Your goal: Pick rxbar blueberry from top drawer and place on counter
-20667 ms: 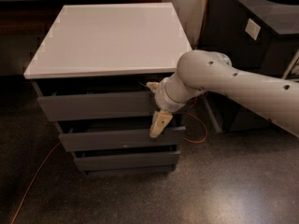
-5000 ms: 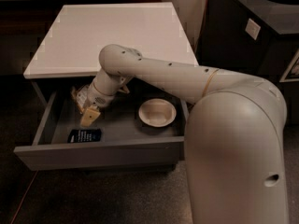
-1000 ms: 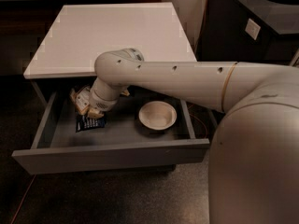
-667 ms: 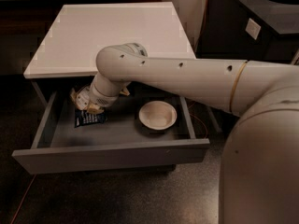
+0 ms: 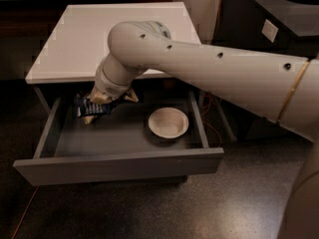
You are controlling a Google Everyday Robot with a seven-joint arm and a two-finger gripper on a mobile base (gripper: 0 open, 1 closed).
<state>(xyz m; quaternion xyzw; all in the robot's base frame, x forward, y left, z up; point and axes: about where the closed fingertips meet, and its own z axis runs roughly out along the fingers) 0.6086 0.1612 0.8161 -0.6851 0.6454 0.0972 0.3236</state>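
Now the gripper (image 5: 99,105) hangs over the left half of the open top drawer (image 5: 118,166), its fingers pinched on the rxbar blueberry (image 5: 90,108). The bar sits tilted in the grip, clear of the drawer floor, at about nine o'clock from the white bowl (image 5: 168,122). To do this step well, the robot should probably lift straight up until the bar clears the counter's front edge. It can then carry the bar toward twelve o'clock and set it flat on the counter (image 5: 119,34), keeping the grip firm since the wrapper looks slick. Five seconds ago the bar lay flat near the drawer's front left. A moment ago it was already gripped but lower, and it has since risen slightly.
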